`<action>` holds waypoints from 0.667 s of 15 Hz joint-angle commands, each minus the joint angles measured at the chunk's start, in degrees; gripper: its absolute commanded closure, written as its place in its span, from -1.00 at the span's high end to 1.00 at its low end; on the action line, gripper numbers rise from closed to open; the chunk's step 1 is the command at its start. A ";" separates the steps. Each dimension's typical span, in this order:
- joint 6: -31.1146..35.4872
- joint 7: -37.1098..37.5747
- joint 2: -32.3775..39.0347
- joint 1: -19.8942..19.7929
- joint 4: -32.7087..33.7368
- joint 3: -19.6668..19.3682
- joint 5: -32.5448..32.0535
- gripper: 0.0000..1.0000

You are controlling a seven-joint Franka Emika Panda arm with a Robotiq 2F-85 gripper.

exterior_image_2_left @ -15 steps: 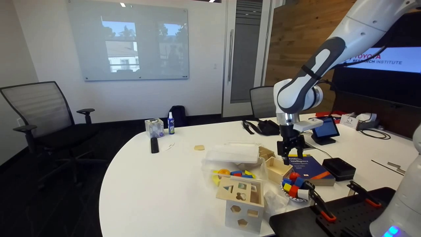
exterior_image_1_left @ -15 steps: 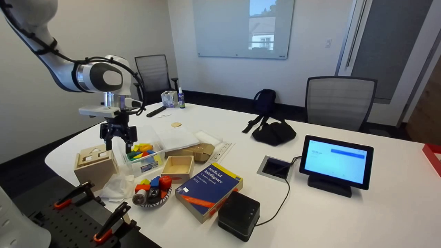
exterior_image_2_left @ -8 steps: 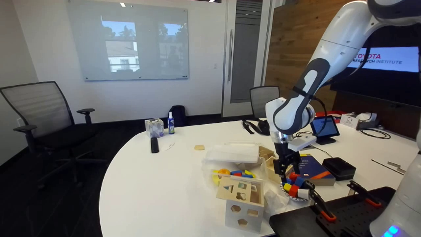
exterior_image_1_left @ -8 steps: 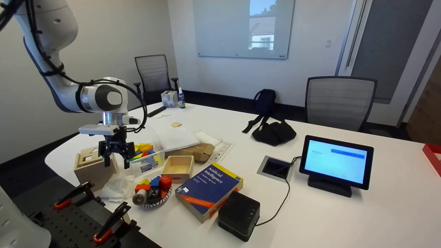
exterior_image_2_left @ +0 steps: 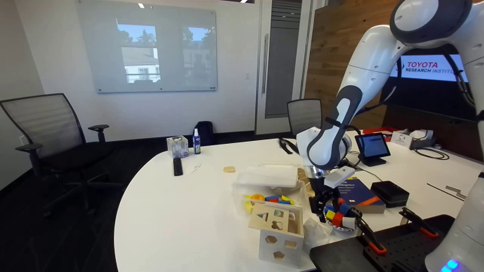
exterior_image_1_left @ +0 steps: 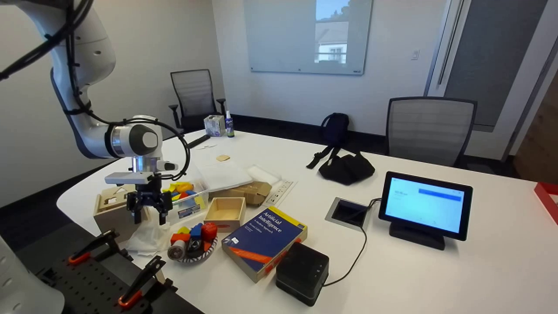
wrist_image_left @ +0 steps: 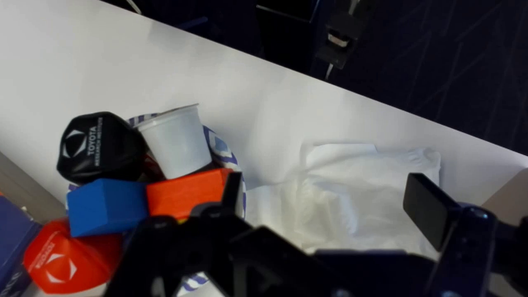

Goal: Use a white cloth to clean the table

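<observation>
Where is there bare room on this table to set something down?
The table is bare between its rounded end and the shape sorter, and in front of the tablet screen, beside the black box. It is crowded around the white cloth, which lies under the open hand, between the shape sorter and the striped bowl.

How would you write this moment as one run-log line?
claw: open, above white cloth | cloth: crumpled on table, ungrasped | striped bowl: beside cloth | wiping: not underway
</observation>
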 commanded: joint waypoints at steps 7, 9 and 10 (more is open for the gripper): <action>3.81 6.03 6.41 7.86 3.89 -4.77 -6.45 1.00; 4.50 6.89 7.29 9.34 4.53 -5.62 -8.22 1.00; 4.77 6.85 7.76 9.71 4.86 -5.68 -8.71 1.00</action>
